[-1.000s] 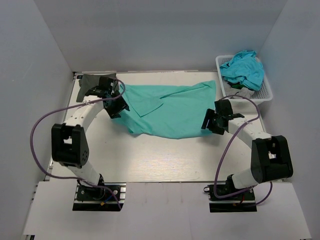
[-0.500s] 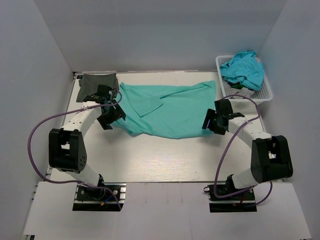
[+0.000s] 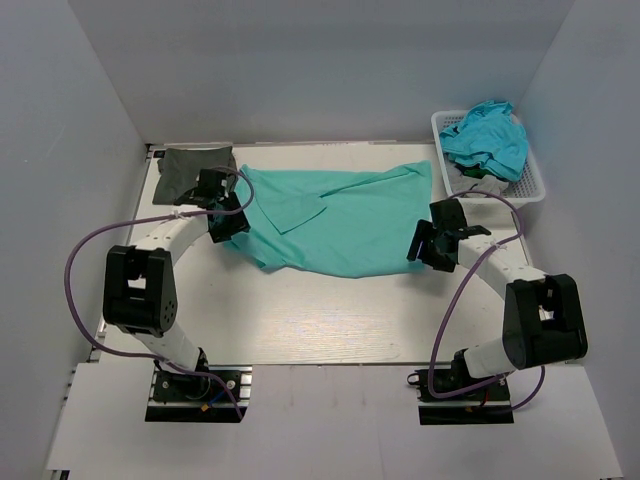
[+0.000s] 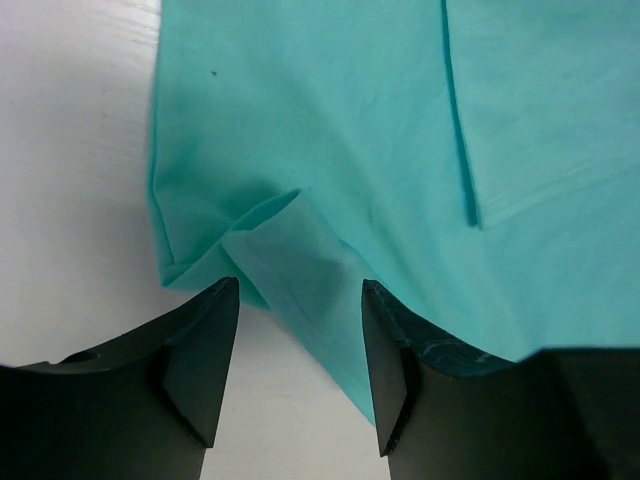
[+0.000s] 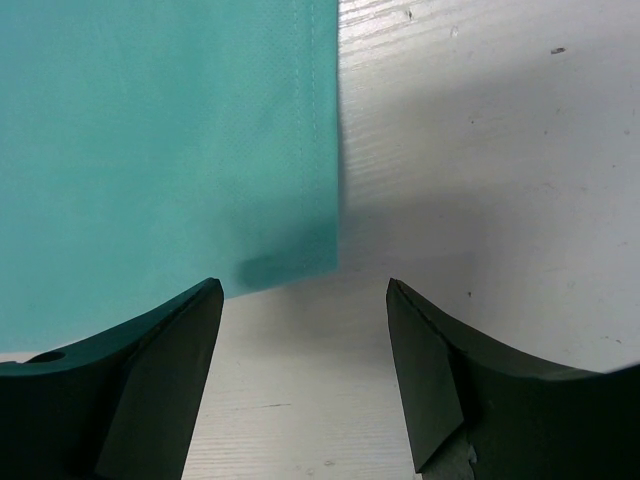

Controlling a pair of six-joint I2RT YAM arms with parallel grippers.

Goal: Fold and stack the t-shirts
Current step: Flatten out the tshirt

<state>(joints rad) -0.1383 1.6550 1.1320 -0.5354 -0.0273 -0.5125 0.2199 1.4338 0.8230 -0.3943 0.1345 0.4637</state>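
Ines: Left gripper (image 3: 228, 218) has swung back toward the far side. Half a second ago it sat a little nearer, over the cloth's left edge. Now it is still at the left edge of the teal t-shirt (image 3: 340, 220).

Tom: And the right one?

Ines: Right gripper (image 3: 425, 250) has barely shifted. It hangs at the shirt's right edge, as before.

Tom: Where does the teal shirt lie?

Ines: Spread across the middle of the tabletop (image 3: 300, 310), between the two arms, with a sleeve folded over its left part. It looks much as it did a second ago.

Tom: Are the left fingers pinching it?

Ines: No. In the left wrist view the left gripper (image 4: 300, 290) has its fingers apart. A small turned-over flap of the teal t-shirt (image 4: 330, 120) lies in the gap between them, with neither finger pressing on it.

Tom: Right fingers?

Ines: Also spread wide. In the right wrist view the right gripper (image 5: 303, 290) hangs above bare wood. A straight stitched edge and corner of the teal t-shirt (image 5: 160, 150) end just ahead of the gap, nothing held.

Tom: The other shirt?

Ines: The dark olive t-shirt (image 3: 195, 165) lies folded at the far left corner, just beyond the left gripper. I cannot tell whether they touch.

Tom: Anything else?

Ines: A white basket (image 3: 537, 190) stands at the far right, holding a crumpled pile of clothes (image 3: 485, 135).
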